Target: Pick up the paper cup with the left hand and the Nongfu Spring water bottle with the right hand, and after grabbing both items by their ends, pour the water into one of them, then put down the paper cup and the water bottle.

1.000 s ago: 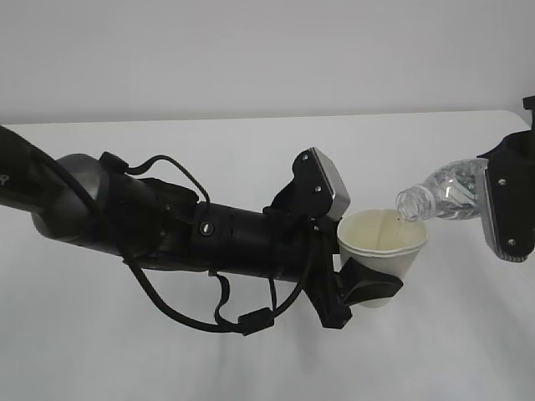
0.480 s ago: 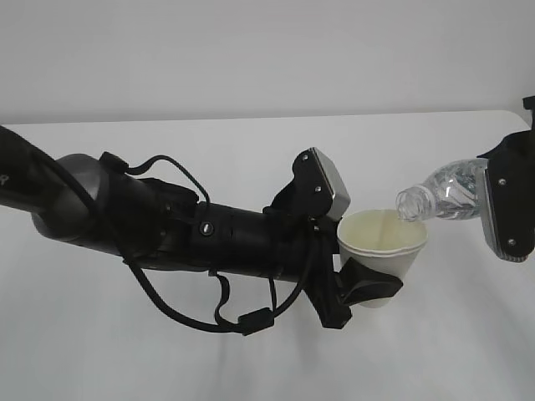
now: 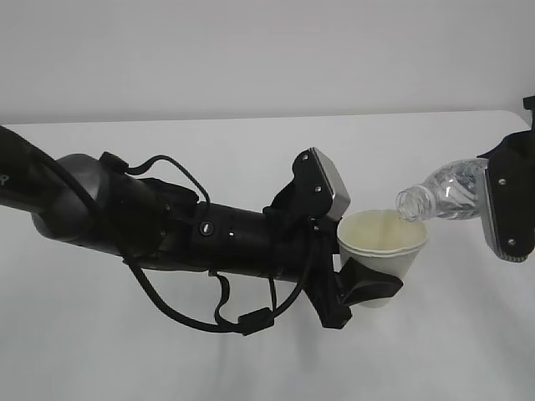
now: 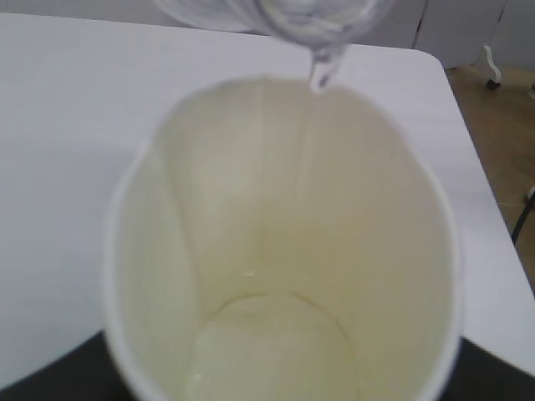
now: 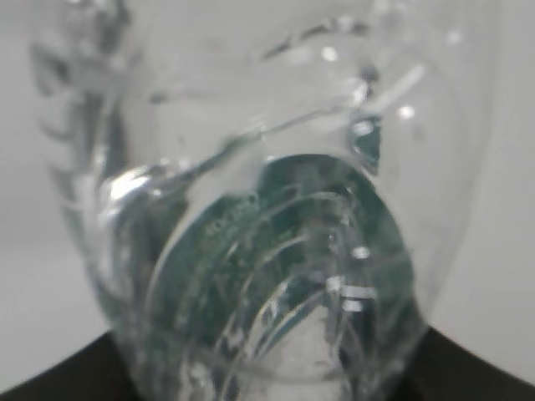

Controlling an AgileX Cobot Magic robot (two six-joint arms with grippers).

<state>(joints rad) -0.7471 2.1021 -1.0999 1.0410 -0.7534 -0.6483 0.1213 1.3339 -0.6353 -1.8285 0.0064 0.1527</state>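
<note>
The white paper cup (image 3: 386, 244) is held upright above the table, my left gripper (image 3: 364, 285) shut on its lower part. My right gripper (image 3: 504, 205) is shut on the base end of the clear Nongfu Spring water bottle (image 3: 443, 192). The bottle is tilted mouth-down to the left, with its open mouth over the cup's far right rim. In the left wrist view the cup's cream inside (image 4: 276, 251) fills the frame. A thin thread of water (image 4: 321, 72) falls from the bottle mouth (image 4: 309, 17), and a little water (image 4: 267, 355) lies at the bottom. The bottle (image 5: 267, 209) fills the right wrist view.
The white table (image 3: 251, 142) runs under both arms, with its far edge against a pale wall. The left arm's thick black body and looping cables (image 3: 192, 242) cross the left and middle of the exterior view. The table's right corner and brown floor (image 4: 501, 125) show past the cup.
</note>
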